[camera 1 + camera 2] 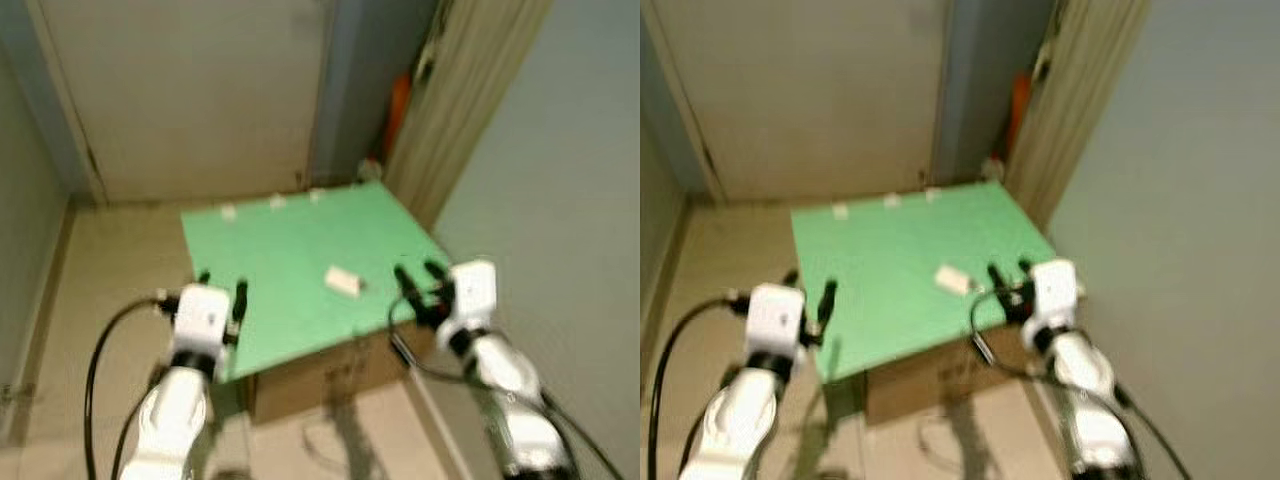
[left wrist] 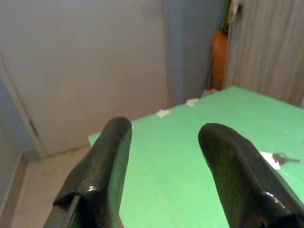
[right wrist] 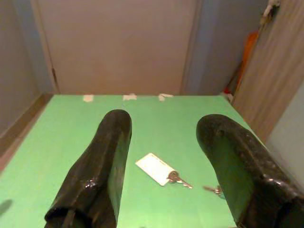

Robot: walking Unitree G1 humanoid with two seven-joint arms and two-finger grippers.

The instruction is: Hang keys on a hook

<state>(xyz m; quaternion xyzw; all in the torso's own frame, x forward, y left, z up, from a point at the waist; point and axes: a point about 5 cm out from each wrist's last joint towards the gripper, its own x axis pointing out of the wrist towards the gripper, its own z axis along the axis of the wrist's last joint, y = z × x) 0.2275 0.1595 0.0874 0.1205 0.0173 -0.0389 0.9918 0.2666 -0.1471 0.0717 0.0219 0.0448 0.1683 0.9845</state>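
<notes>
Here, keys (image 3: 177,179) on green board (image 1: 290,250) — atop cardboard box (image 1: 330,380), pincers apart.

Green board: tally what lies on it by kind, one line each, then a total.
On the green board:
White key tag: 1
Keys: 2, one apart from the tag, partly hidden behind the right hand
White tape pieces: 3
Total: 6

The green board (image 3: 57,142) looks matt and smooth, resting on a brown cardboard box (image 1: 330,380). The keys (image 3: 176,179) are shiny metal on a white plastic tag (image 3: 155,167). Both grippers' black fingers (image 3: 95,175) gleam glossy.
</notes>
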